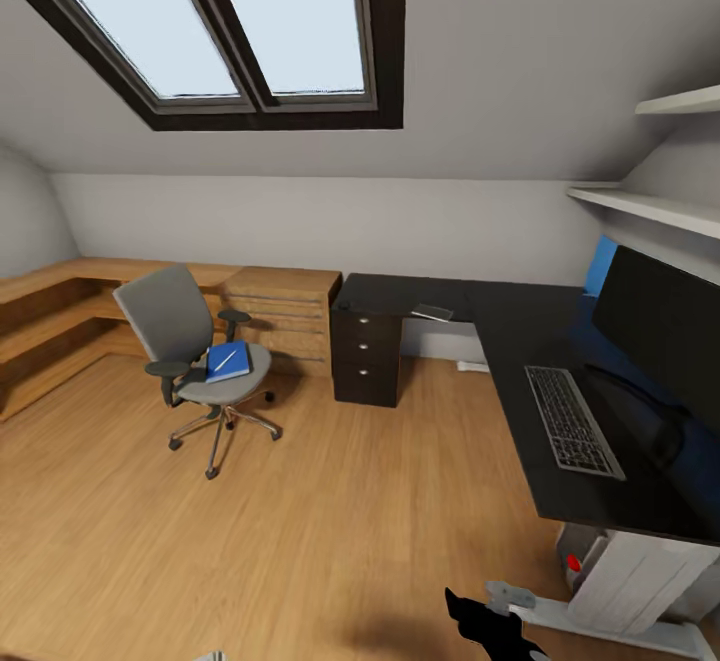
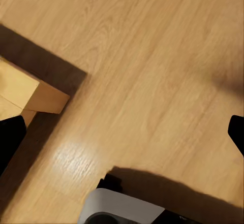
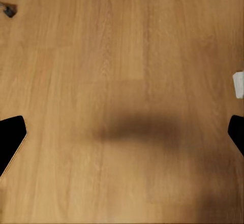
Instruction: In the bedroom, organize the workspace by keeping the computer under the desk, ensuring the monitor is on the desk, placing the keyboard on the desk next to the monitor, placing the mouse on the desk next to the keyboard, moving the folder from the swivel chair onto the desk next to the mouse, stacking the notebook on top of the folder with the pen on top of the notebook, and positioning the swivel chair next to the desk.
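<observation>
A glossy black L-shaped bench (image 1: 520,331) on a white leg carries one slim grey-framed keyboard (image 1: 573,420) beside one thin black monitor (image 1: 662,336). Well apart on the wood-plank floor (image 1: 300,541), one grey upholstered swivel chair (image 1: 170,326) holds one flat blue folder (image 1: 229,362) with a thin white pen (image 1: 226,360) on top. Both wrist views show dark fingertips at opposite edges: left end effector (image 2: 122,137) and right end effector (image 3: 122,135) spread apart, empty.

No readable text, labels, brands or numbers anywhere. Keyboard (image 1: 573,420) keys carry pale marks, too small to read. Folder (image 1: 228,361) cover on the swivel chair (image 1: 190,353) plain blue.
</observation>
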Controlling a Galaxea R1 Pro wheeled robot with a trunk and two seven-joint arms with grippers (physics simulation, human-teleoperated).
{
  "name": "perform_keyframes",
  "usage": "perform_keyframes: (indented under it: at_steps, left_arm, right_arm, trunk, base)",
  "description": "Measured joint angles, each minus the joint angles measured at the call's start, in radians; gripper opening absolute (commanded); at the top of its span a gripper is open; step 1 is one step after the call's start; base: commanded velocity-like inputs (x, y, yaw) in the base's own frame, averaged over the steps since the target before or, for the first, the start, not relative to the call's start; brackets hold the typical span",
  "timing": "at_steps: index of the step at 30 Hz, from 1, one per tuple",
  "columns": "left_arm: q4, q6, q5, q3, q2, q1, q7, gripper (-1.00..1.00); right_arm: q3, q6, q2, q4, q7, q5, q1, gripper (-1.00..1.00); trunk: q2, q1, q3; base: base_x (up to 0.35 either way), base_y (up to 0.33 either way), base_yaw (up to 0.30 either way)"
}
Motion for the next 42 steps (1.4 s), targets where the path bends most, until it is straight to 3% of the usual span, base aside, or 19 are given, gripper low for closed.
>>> perform_keyframes:
  at_steps: [22,42]
  left_arm:
    - [0.075,-0.089,0.001,-0.025,0.0,0.0,0.001,1.0]
    - [0.077,-0.096,0.001,-0.026,-0.001,0.0,0.001,1.0]
  right_arm:
    - [-0.006,-0.003,-0.002,0.005,-0.002,0.002,0.0,1.0]
    - [-0.006,-0.003,-0.002,0.005,0.0,0.007,0.0,1.0]
  trunk:
    - [0.0,0.0,0.0]
    - [0.0,0.0,0.0]
  base:
    - [0.32,0.031,0.006]
    - [0.326,0.0,0.0]
